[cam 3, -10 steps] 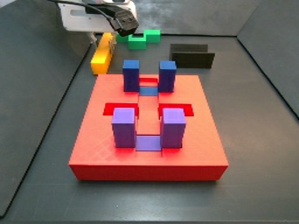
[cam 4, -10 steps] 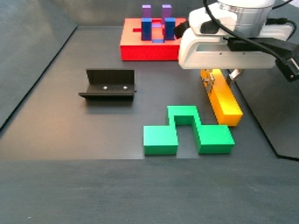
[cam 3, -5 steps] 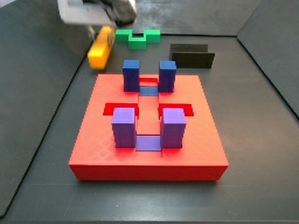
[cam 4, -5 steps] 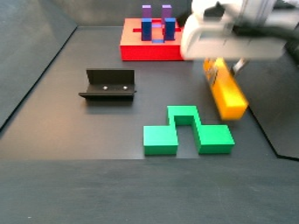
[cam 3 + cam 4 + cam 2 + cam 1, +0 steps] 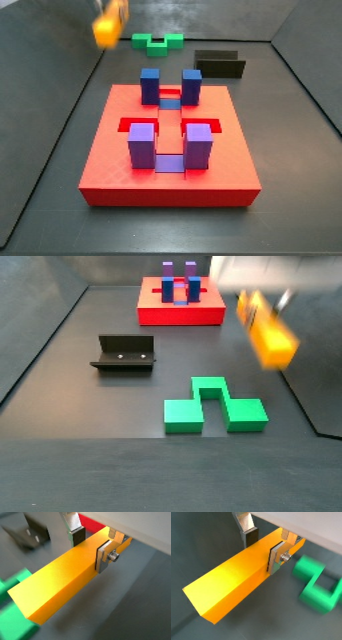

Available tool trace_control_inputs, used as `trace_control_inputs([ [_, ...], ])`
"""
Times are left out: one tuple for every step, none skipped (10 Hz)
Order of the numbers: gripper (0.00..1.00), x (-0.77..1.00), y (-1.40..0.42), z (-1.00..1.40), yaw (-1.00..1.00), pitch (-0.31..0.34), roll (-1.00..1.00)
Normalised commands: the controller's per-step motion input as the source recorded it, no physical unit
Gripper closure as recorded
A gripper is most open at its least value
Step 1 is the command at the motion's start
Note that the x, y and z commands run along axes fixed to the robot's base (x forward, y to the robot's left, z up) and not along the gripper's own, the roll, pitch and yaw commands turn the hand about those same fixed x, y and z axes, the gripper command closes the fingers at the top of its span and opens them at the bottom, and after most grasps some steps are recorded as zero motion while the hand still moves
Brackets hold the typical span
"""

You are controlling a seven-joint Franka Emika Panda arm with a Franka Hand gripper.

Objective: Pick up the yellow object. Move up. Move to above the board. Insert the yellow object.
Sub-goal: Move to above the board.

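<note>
My gripper [image 5: 263, 546] is shut on the yellow object [image 5: 234, 582], a long yellow-orange bar; both wrist views show a pad on each long side [image 5: 105, 554]. In a side view the bar [image 5: 267, 332] hangs blurred in the air, well above the floor, under the blurred gripper [image 5: 263, 298]. In a side view the bar [image 5: 110, 25] is near the top edge and the gripper is out of frame. The board [image 5: 167, 170], a red square platform with blue blocks [image 5: 150, 85] and purple blocks [image 5: 142, 145], lies apart from the bar. It also shows in a wrist view [image 5: 87, 523].
A green notched block [image 5: 214, 404] lies on the dark floor below and beside the bar; it also shows in a side view [image 5: 159, 42]. The fixture [image 5: 124, 353] stands left of it. Dark walls ring the floor.
The gripper has risen with the yellow bar in it, lifting it off the floor beside the green block. Board, green block and fixture have not moved.
</note>
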Motion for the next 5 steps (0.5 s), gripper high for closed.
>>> trace_control_inputs([
  [1.00,-0.04,-0.01,1.40,0.00,0.013,-0.04],
  [1.00,0.00,0.00,1.40,-0.01,0.033,-0.06],
  [1.00,0.02,0.00,1.40,-0.01,0.068,-0.08],
  [1.00,0.03,0.00,1.40,-0.01,0.071,-0.08],
  [1.00,0.01,0.00,0.50,-0.01,0.050,-0.08],
])
